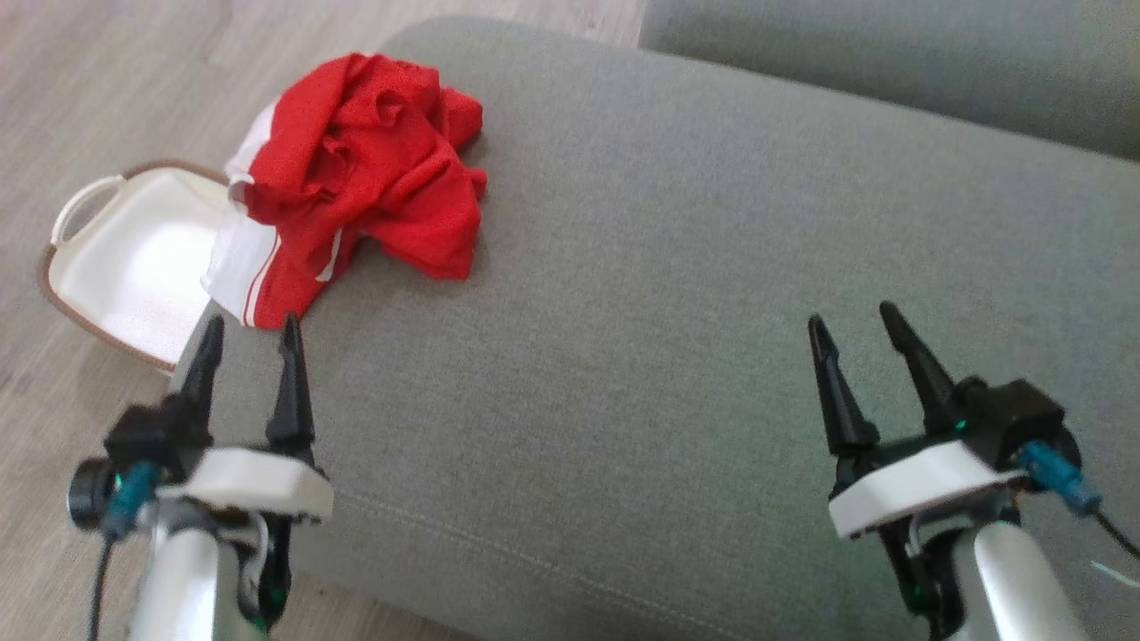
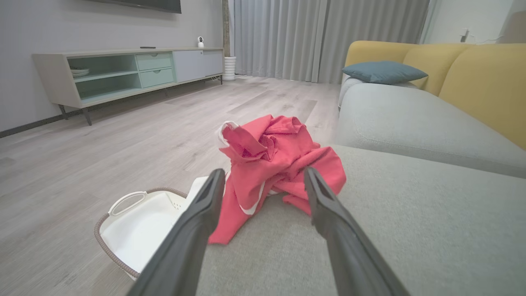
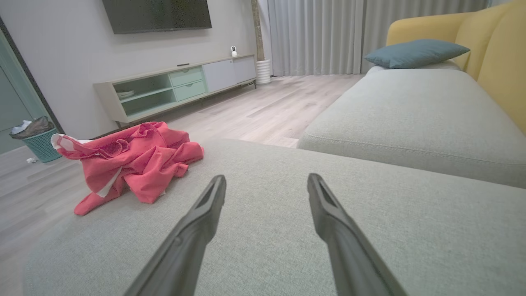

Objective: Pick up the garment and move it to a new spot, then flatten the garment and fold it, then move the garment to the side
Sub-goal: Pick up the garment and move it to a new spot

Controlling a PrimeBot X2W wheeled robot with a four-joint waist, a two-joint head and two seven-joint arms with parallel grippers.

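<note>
Left tool [image 1: 252, 322], right tool [image 1: 850, 313] wide, empty; garment [image 1: 365, 169] overhangs cushion [image 1: 668, 267] left edge, basket [image 1: 134, 258] below; room rightward.

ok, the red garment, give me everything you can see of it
The garment is red, soft-looking fabric with white panels and thin white stripes at one edge. It lies crumpled in a loose heap, unfolded, on the far left corner of the grey cushion, its white edge hanging over the side above the white basket on the floor. The open left gripper sits just short of it, not touching.
</note>
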